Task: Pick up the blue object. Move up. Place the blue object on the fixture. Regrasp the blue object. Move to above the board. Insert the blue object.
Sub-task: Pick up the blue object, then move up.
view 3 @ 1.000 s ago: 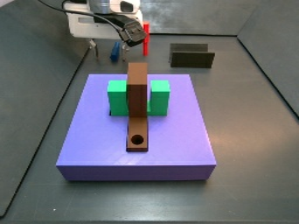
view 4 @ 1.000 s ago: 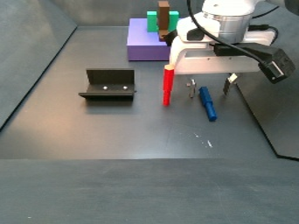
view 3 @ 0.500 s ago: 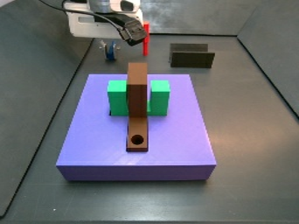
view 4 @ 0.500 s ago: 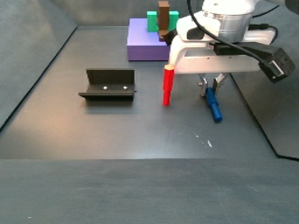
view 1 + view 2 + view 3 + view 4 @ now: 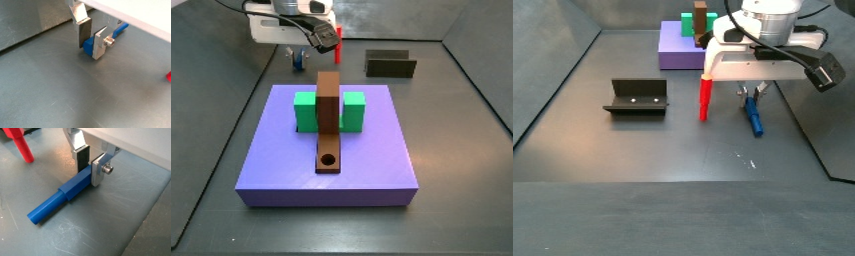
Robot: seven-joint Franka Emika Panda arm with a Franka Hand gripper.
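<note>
The small thin blue cylindrical peg [image 5: 61,199] lies on the dark grey surface [image 5: 100,233], one end clamped between the end effector's [image 5: 89,164] silver fingers, beside an upright red peg [image 5: 706,98]; no writing is legible.

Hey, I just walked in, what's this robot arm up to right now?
The gripper is down at the floor, its jaws straddling one end of the blue object, which lies flat there. The jaws have already clamped it. A red peg stands upright just beside it. The fixture sits apart on the floor with nothing on it, and the board, with its green block and brown bar, waits further off.
</note>
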